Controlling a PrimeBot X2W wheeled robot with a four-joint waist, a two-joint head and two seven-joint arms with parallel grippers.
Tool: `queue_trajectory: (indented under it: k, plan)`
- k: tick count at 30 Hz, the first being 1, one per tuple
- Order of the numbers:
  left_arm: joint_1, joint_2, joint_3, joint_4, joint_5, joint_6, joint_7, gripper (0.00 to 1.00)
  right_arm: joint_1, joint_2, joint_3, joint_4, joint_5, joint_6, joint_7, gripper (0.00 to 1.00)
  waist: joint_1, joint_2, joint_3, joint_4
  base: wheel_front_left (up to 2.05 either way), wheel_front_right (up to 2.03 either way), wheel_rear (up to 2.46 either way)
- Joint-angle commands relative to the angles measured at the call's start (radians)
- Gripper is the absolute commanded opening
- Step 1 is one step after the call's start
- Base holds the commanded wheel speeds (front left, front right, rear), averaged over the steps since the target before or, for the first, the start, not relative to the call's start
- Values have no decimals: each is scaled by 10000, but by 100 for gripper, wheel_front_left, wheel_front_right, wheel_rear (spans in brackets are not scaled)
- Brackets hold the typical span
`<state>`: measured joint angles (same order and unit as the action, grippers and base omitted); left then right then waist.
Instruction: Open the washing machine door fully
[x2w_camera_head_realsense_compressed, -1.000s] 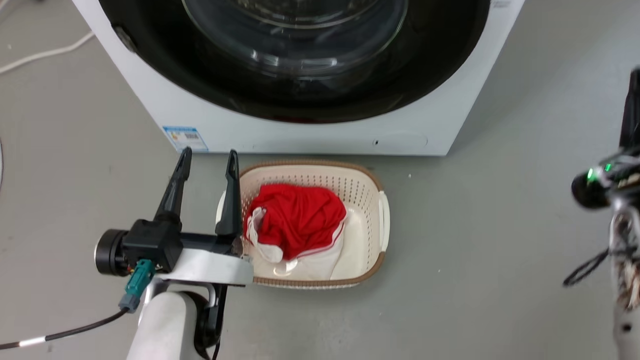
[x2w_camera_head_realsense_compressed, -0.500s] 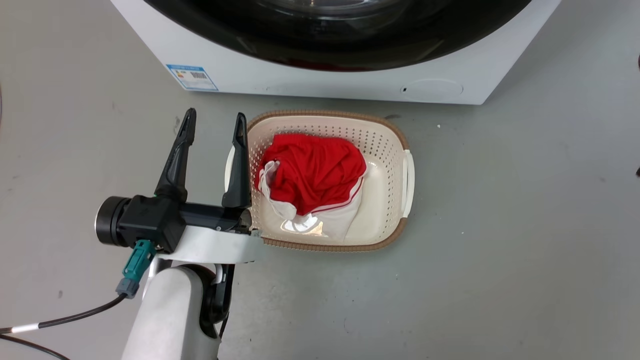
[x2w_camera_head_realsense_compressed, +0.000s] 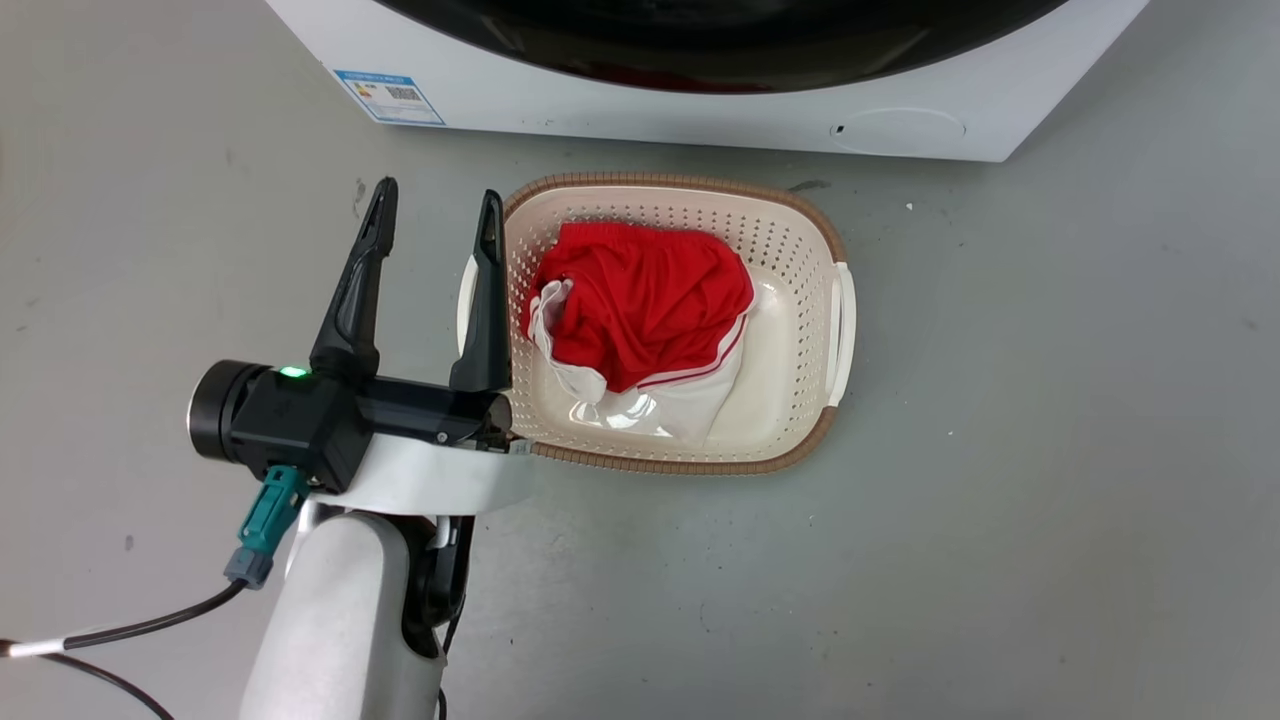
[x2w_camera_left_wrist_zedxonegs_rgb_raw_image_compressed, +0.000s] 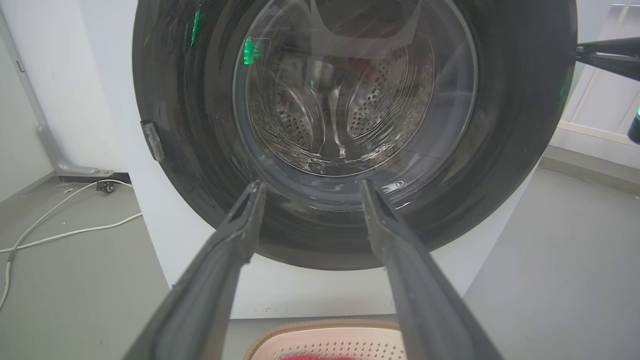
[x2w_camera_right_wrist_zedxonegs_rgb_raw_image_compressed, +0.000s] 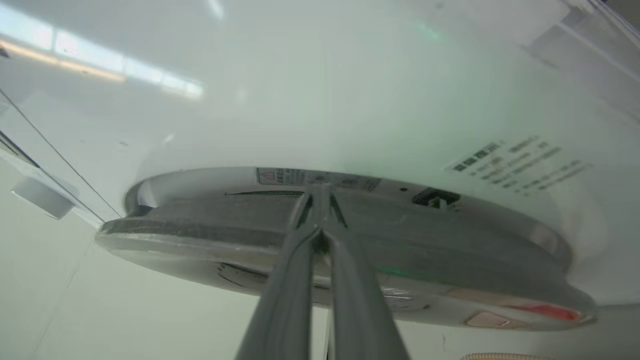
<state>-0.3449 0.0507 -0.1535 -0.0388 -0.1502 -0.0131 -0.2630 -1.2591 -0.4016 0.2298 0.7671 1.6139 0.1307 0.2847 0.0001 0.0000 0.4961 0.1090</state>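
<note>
The washing machine (x2w_camera_head_realsense_compressed: 620, 105) is a white box at the top of the head view, with the glossy black lower rim of the washing machine door (x2w_camera_head_realsense_compressed: 720, 40) above it. In the left wrist view the door (x2w_camera_left_wrist_zedxonegs_rgb_raw_image_compressed: 175, 125) faces me, its glass window (x2w_camera_left_wrist_zedxonegs_rgb_raw_image_compressed: 350, 90) showing the steel drum. My left gripper (x2w_camera_head_realsense_compressed: 435, 195) hangs open and empty over the floor, well short of the door. My right gripper (x2w_camera_right_wrist_zedxonegs_rgb_raw_image_compressed: 320, 234) is shut, tips touching the door's rim (x2w_camera_right_wrist_zedxonegs_rgb_raw_image_compressed: 225, 235), which stands a little off the white front (x2w_camera_right_wrist_zedxonegs_rgb_raw_image_compressed: 325, 100). The right gripper (x2w_camera_left_wrist_zedxonegs_rgb_raw_image_compressed: 578, 51) sits at the door's right edge.
A cream laundry basket (x2w_camera_head_realsense_compressed: 680, 183) holding a red and white garment (x2w_camera_head_realsense_compressed: 650, 300) stands on the grey floor just before the machine, right of my left gripper. A white cable (x2w_camera_left_wrist_zedxonegs_rgb_raw_image_compressed: 60, 235) lies on the floor left of the machine.
The head camera has tipped down, so the machine and basket sit higher in the picture and the right arm has left it. My left gripper stays open beside the basket.
</note>
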Motion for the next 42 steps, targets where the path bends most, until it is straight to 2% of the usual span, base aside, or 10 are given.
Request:
queue_trajectory:
  k: [1,11,17,30,42]
  plan:
    - [-140,-7,-12,-46,48,25,-27,100,-188,57,57,81,-74,0,52,0,-1,0,59,27,0,0,0]
    - [-310,-7,-70,-215,76,79,-27,100,-979,275,520,779,-273,0,645,0,-1,0,499,99,0,0,0]
    - [-378,-8,-135,-183,61,112,-27,100,-1053,350,480,425,135,6,1435,0,-1,0,635,58,0,0,0]
    - [-429,-7,-126,-36,73,101,-27,100,267,-165,497,-898,1239,-1,3239,0,-1,0,323,-164,0,0,0]
    - [186,-7,-148,366,167,66,-27,100,2536,59,985,-2076,2064,0,4073,0,-1,0,-1083,-406,0,0,0]
